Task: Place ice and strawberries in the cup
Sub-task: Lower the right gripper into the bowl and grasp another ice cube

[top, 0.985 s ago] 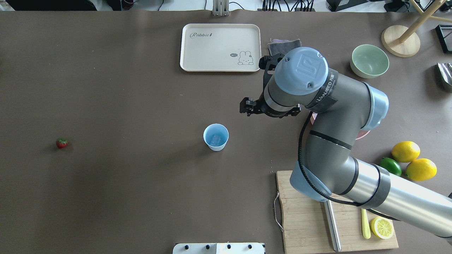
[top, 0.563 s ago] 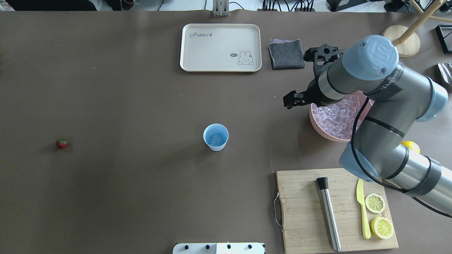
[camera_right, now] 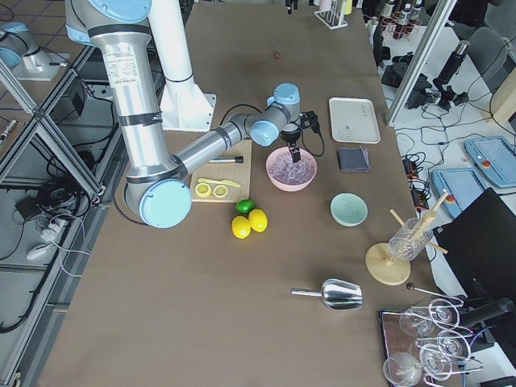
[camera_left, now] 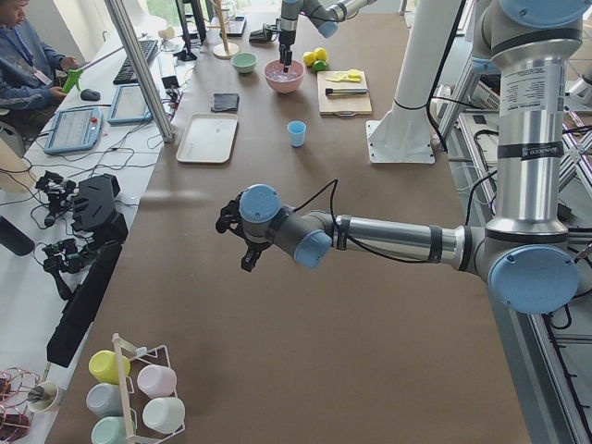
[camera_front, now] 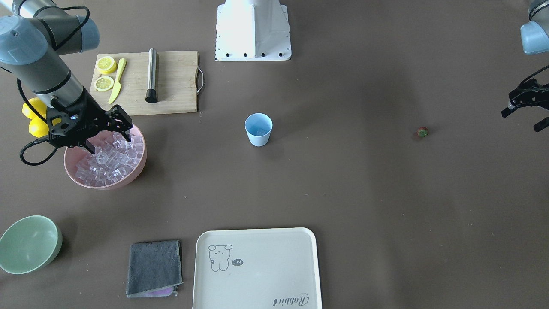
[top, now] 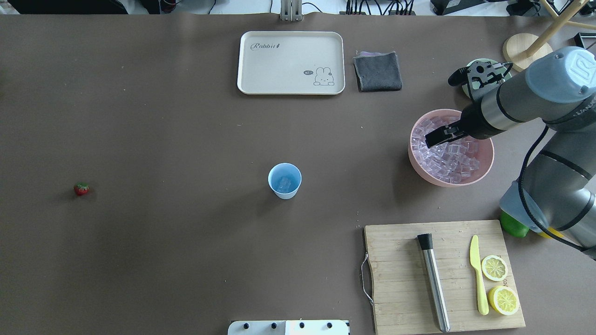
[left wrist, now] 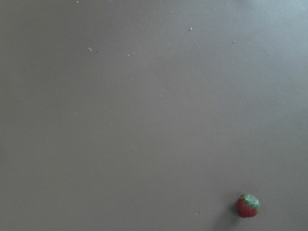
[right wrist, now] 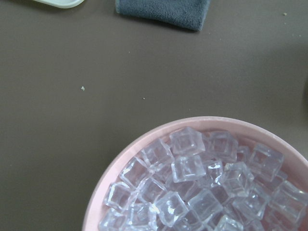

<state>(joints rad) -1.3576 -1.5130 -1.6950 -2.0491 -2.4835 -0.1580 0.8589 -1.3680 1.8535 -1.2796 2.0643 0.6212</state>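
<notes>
The light blue cup (top: 284,180) stands upright mid-table with a clear ice cube (top: 284,185) inside; it also shows in the front view (camera_front: 258,128). Many more ice cubes (top: 446,153) fill the pink bowl (top: 488,164) at the right. My right gripper (top: 440,137) hangs open and empty just over the ice in this bowl (camera_front: 138,171); its camera looks down on the cubes (right wrist: 192,175). The strawberry (top: 81,188) lies alone far left. My left gripper (camera_front: 522,119) is open and empty, near the strawberry (camera_front: 422,132), which sits at the lower right of its wrist view (left wrist: 248,206).
A cream tray (top: 291,63) and a grey cloth (top: 377,70) lie at the far edge. A pale green bowl (camera_front: 28,243) stands beyond the pink bowl. A wooden board (top: 400,279) holds a steel muddler, a yellow knife and lemon halves. A lime (top: 512,228) and lemons lie by my right arm.
My right arm has swung from beside the cup to the right and now hangs over the pink bowl of ice. The cup and the strawberry have not moved.
</notes>
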